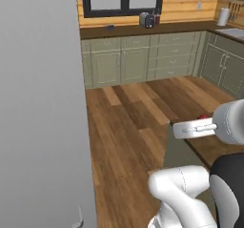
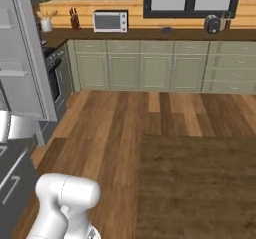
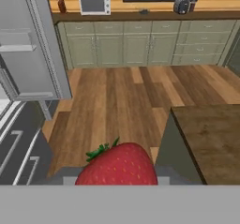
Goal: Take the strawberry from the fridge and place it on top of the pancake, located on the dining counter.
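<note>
As I read the left base view, the items are these: the fridge (image 1: 43, 103) door, a flat light grey slab filling the left side; a wooden floor (image 1: 128, 127); green cabinets (image 1: 143, 60) along the far wall under a dark worktop with a small toaster (image 1: 147, 20); a paper towel roll (image 1: 223, 16) at the far right. The dining counter (image 1: 219, 148), dark brown, enters at lower right. The gripper (image 1: 204, 118) sits over that counter's near edge, at the end of the white arm, and a small spot of red, the strawberry (image 1: 204, 117), shows at its tip.

Right base view: the open fridge door (image 2: 25, 58) with its shelves stands at left; a microwave (image 2: 110, 21), a knife block (image 2: 74, 19) and the toaster (image 2: 213, 24) line the far worktop; the dining counter (image 2: 200, 183) fills the lower right as a broad brown surface.

Hand view: the strawberry (image 3: 117, 166) lies large at the bottom centre, green leaves upward, clamped between my closed fingers. A corner of the dining counter (image 3: 211, 138) lies to its right, the floor (image 3: 122, 101) beyond, the fridge door (image 3: 33, 40) at upper left, the microwave (image 3: 95, 4) on the far worktop.
</note>
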Robot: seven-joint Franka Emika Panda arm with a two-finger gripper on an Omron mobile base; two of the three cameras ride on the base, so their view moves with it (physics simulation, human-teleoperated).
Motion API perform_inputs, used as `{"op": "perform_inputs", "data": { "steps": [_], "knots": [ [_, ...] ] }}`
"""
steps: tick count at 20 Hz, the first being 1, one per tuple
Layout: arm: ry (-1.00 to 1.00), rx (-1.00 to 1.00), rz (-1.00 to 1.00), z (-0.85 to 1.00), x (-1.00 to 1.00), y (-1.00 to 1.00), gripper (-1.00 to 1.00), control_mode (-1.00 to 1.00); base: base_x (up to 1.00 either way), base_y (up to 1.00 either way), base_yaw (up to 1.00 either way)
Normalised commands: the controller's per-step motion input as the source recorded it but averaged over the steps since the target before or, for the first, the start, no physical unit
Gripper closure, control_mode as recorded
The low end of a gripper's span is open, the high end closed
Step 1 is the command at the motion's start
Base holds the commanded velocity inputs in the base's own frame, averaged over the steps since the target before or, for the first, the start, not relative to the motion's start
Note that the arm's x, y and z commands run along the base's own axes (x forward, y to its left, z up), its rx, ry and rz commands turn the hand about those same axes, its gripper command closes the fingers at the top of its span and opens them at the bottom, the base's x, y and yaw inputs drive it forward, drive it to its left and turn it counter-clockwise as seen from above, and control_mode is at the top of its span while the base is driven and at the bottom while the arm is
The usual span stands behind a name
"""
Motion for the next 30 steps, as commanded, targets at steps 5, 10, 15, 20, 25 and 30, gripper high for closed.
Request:
{"op": "perform_inputs", "data": {
  "steps": [5,10,15,20,25,30],
  "knots": [
    [0.00,0.00,0.00,0.00,0.00,0.00,1.00,1.00,-1.00,0.00,0.00],
    [0.00,0.00,0.00,0.00,0.00,0.00,1.00,1.00,-1.00,-0.17,0.00],
    [0.00,0.00,0.00,0.00,0.00,0.00,1.00,1.00,-0.88,-0.87,-0.07],
    [0.00,0.00,0.00,0.00,0.00,0.00,1.00,1.00,-0.30,-1.00,-0.15],
    [0.00,0.00,0.00,0.00,0.00,0.00,1.00,1.00,-0.03,-1.00,-0.18],
    [0.00,0.00,0.00,0.00,0.00,0.00,1.00,1.00,0.00,-1.00,-0.18]
  ]
}}
